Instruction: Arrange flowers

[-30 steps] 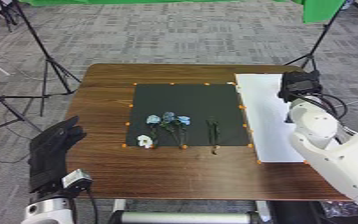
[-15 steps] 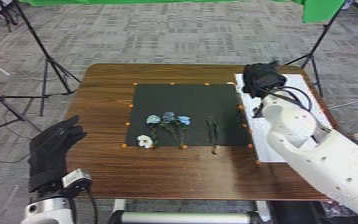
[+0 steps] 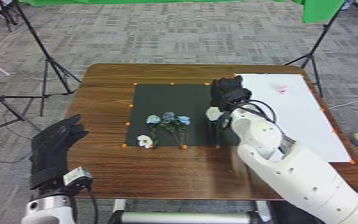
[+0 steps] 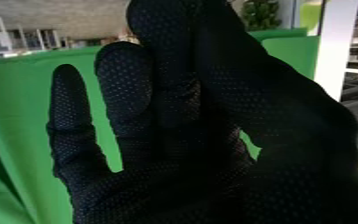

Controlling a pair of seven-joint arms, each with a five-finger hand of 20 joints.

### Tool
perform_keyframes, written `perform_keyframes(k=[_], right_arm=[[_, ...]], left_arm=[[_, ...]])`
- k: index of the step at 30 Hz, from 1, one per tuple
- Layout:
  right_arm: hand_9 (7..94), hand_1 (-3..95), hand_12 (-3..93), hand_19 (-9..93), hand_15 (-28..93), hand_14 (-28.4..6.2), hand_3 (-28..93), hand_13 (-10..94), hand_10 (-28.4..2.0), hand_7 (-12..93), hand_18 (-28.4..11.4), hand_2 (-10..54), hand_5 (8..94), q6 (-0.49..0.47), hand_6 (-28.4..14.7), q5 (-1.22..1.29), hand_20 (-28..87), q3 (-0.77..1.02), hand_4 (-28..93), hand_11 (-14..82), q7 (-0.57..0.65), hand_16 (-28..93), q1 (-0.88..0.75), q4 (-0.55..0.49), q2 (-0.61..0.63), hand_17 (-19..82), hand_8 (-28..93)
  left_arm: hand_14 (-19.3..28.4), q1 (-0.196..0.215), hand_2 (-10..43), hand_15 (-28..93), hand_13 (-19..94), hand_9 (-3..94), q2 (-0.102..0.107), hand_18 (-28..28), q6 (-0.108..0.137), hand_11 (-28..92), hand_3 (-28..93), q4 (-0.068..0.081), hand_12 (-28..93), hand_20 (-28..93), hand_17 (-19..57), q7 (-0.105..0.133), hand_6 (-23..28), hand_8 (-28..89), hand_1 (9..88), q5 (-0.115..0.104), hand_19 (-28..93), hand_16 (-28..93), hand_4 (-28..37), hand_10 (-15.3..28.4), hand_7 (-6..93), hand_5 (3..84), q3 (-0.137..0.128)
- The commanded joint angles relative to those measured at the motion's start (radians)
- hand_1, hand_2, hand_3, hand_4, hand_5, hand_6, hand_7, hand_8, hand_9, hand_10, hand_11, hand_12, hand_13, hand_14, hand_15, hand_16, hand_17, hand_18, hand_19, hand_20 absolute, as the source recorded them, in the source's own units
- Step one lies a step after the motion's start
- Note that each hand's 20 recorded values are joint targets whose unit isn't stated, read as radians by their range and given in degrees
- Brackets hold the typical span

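"Flowers (image 3: pixel 184 120): where had they been laid?"

"On the mat (image 3: pixel 167 97), by its near edge: three blue, and a white one (image 3: pixel 145 141) nearer the left corner."

"And the hands?"

"The right hand (image 3: pixel 224 92) was held over the mat's right side, fingers nearly straight, outer ones apart; no stem could be seen gripped. The left hand (image 3: pixel 55 142) was held relaxed."

"Handling?"

"Light, probably, with petals easily crushed; stems were best pinched midway."

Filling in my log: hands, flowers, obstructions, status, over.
Right hand over right edge of mat, white flower beside it, grip unclear. Left hand open, by left edge of table. Blue flowers on mat. Right arm hides part of mat.
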Motion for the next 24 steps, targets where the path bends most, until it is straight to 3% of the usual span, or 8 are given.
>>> perform_keyframes(k=[1, 12, 14, 17, 19, 21, 24], right_arm=[[85.9, 54.5, 44.6, 69, 66, -6.5, 79, 61, -5.6, 29, -24.2, -9.5, 80.3, -0.013, -0.4, -0.008, 25, 0.005, -28, 23.6, 0.011, 43, -0.034, 0.013, -0.009, 12, 6], [83.7, 51.7, 43.1, 69, 68, -8.0, 79, 58, -5.4, 31, -24.5, -9.5, 78.0, 0.023, -0.2, 0.031, 25, -0.008, -28, 25.1, 0.021, 42, 0.002, -0.008, 0.022, 10, 4], [80.9, 48.7, 41.3, 68, 70, -10.7, 80, 55, -6.9, 31, -24.9, -9.5, 75.2, -0.031, -1.2, 0.032, 25, 0.05, -28, 25.8, -0.013, 39, -0.016, -0.033, 0.025, 8, 2], [75.8, 45.2, 36.9, 68, 73, -14.3, 81, 52, -9.6, 31, -25.6, -9.5, 71.0, -0.029, -2.4, 0.038, 27, 0.076, -28, 27.8, -0.024, 33, -0.005, -0.059, 0.067, 6, 0], [72.5, 43.2, 33.3, 67, 74, -15.8, 82, 51, -11.2, 30, -26.0, -9.5, 69.4, -0.035, -2.6, 0.045, 27, 0.107, -28, 31.2, -0.025, 29, -0.003, -0.076, 0.092, 5, 0], [64.5, 37.5, 23.7, 66, 76, -18.4, 87, 46, -15.5, 27, -26.8, -9.4, 65.0, -0.068, -2.6, 0.041, 28, 0.149, -28, 38.8, -0.038, 24, 0.0, -0.071, 0.102, 3, -11], [60.4, 35.0, 21.1, 65, 77, -20.1, 88, 42, -17.1, 25, -27.1, -9.0, 61.8, -0.096, -3.7, 0.054, 29, 0.15, -27, 38.6, -0.027, 23, 0.04, -0.031, 0.145, 1, -14]], left_arm=[[28.4, 0.007, 5.0, 84, 33, 42.5, -0.012, 24.1, -0.017, 51, 83, 0.001, 13, 46, -4.0, -0.018, 17.1, -10, 29.1, 0.015, 55, -23, -14.7, 24.8, 19.6, 53.2, -0.011], [28.4, 0.004, 4.9, 84, 33, 42.6, -0.013, 24.1, -0.016, 52, 83, 0.004, 13, 46, -4.0, -0.011, 17.0, -10, 29.1, 0.016, 55, -23, -14.7, 24.8, 19.7, 53.1, -0.004], [28.4, 0.009, 4.9, 84, 33, 42.6, -0.003, 24.0, -0.007, 51, 83, 0.002, 13, 46, -4.1, 0.0, 17.1, -10, 29.1, 0.005, 55, -23, -14.7, 24.7, 19.6, 53.1, -0.003], [28.4, 0.012, 4.9, 84, 33, 42.6, 0.001, 24.1, -0.001, 52, 83, 0.001, 13, 46, -4.1, 0.01, 17.1, -10, 29.1, -0.003, 55, -23, -14.7, 24.7, 19.6, 53.1, -0.001], [28.4, 0.014, 5.0, 84, 33, 42.6, 0.0, 24.1, -0.002, 52, 83, 0.0, 13, 46, -4.1, 0.006, 17.0, -10, 29.1, 0.002, 55, -23, -14.6, 24.8, 19.6, 53.2, -0.001], [28.4, 0.016, 5.0, 84, 33, 42.6, -0.001, 24.0, 0.002, 52, 83, -0.002, 13, 46, -4.1, 0.009, 17.0, -10, 29.1, -0.002, 55, -23, -14.6, 24.8, 19.6, 53.2, 0.0], [28.4, 0.017, 5.0, 84, 33, 42.6, 0.004, 24.1, 0.006, 52, 83, -0.001, 13, 46, -4.1, 0.017, 17.1, -10, 29.1, -0.01, 55, -23, -14.6, 24.8, 19.6, 53.2, 0.005]])
